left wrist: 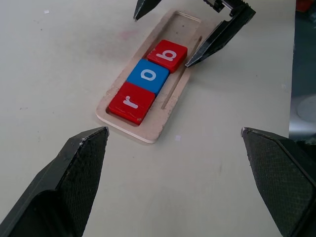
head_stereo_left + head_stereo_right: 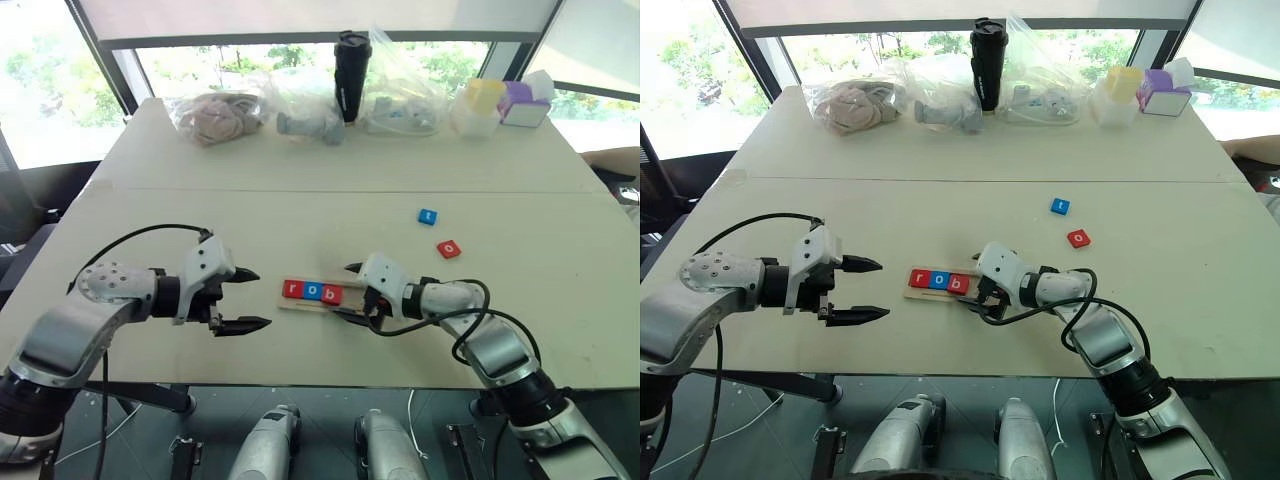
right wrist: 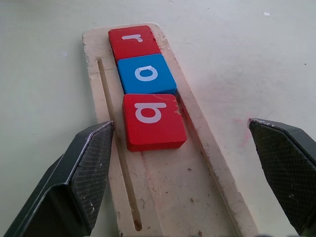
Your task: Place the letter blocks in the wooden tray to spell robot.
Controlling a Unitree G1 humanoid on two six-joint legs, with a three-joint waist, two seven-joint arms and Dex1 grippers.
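Tray [image 3: 212, 173] mid-table holds three tiles in a row: red r [image 3: 133, 40], blue o [image 3: 146, 74], red b [image 3: 153, 121]; rest bare. R gripper [image 2: 355, 292] straddles its free end, fingers spread. L gripper [image 2: 252, 298] nearby, spread, empty. Blue t [image 2: 427, 216] & red o [image 2: 449, 249] lie loose, farther out.

A pale table [image 2: 200, 210] made of two tops pushed together, with a seam running across it, fills the foreground. Along its far edge stands a row of things: a clear plastic bag [image 2: 215, 115] holding something beige and crumpled, a second clear bag [image 2: 305, 105] with grey contents, a tall black tumbler [image 2: 351, 75] standing upright, and a third clear bag [image 2: 400, 100] of mixed small items. Next come a translucent box with a yellow lid [image 2: 478, 105] and, just beside it, a purple tissue box [image 2: 524, 103]. Behind the table, large windows [image 2: 250, 60] show green trees outside.
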